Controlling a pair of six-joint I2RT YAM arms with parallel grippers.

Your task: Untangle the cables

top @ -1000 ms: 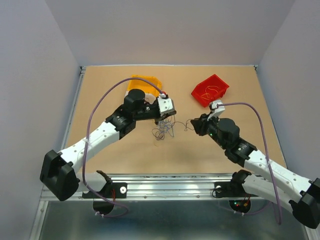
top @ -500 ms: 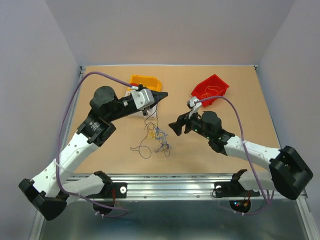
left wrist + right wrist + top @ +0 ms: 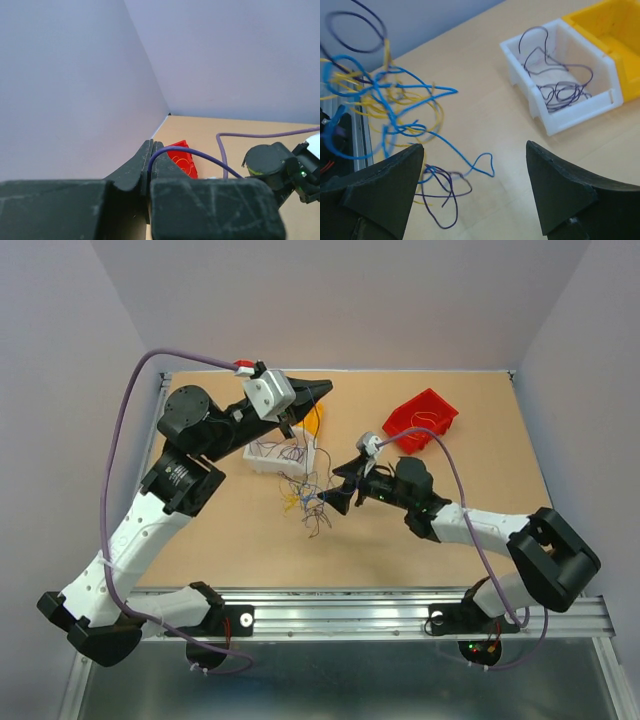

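Observation:
The cables [image 3: 305, 502] hang as a loose clump of blue, yellow and purple wires [image 3: 395, 110] above the table's middle. My left gripper [image 3: 322, 390] is raised above the back of the table. It is shut [image 3: 151, 145] on one purple wire [image 3: 190, 152], which arcs out of the jaws to the right. My right gripper [image 3: 332, 490] is low, just right of the clump. It stands wide open [image 3: 472, 150] with only a blue loop and a purple loop in the air before the gap.
A white bin [image 3: 262, 462] holding purple wires [image 3: 560, 90] stands left of the clump. A yellow bin [image 3: 615, 40] behind it is partly hidden by the left gripper. A red bin [image 3: 420, 420] with orange wire stands at the back right. Metal rail along the near edge.
My left gripper has risen and swung toward the back, still shut. My right gripper has opened wide and moved left up to the clump.

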